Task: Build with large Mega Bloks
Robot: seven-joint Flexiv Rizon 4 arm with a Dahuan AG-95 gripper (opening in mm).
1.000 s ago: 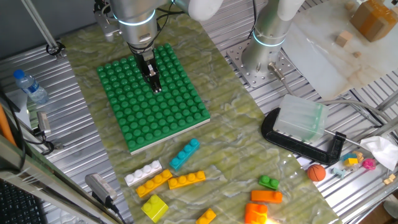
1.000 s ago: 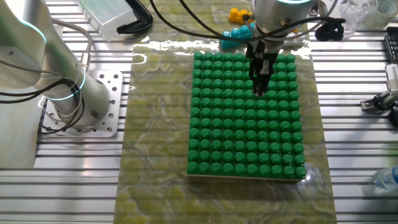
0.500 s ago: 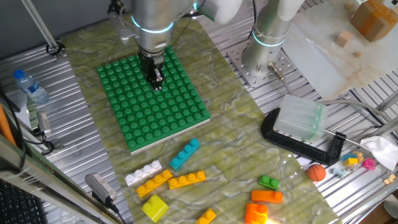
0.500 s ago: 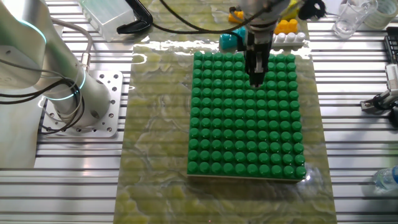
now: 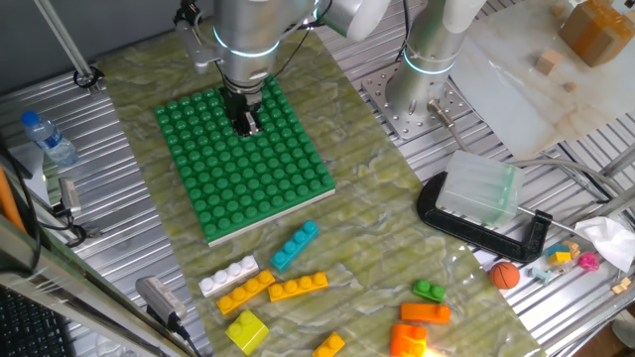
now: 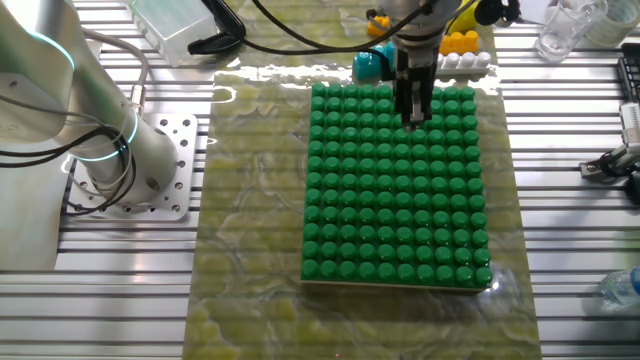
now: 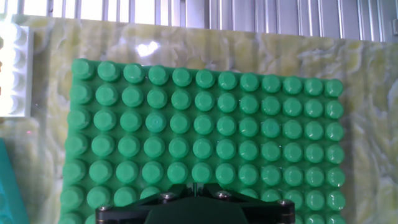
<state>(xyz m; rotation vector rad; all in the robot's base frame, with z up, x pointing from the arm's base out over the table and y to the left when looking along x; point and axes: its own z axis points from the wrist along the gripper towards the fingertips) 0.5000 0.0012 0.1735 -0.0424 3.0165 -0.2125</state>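
Gripper [image 5: 246, 123] hangs over the green baseplate [image 5: 268, 188] toward its 12 o'clock end, fingers narrow, carrying nothing as far as I can tell. Loose bricks [image 5: 295, 245] lie beyond its 6 o'clock edge — unfetched, I'd judge.

Slatted metal table [image 5: 119, 288], green marbled mat [image 5: 377, 248], studded baseplate [image 5: 248, 178], loose blocks [image 5: 295, 245]

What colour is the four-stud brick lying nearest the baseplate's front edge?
Cyan brick, clearest in the fixed view showing the loose bricks, just off the green baseplate.
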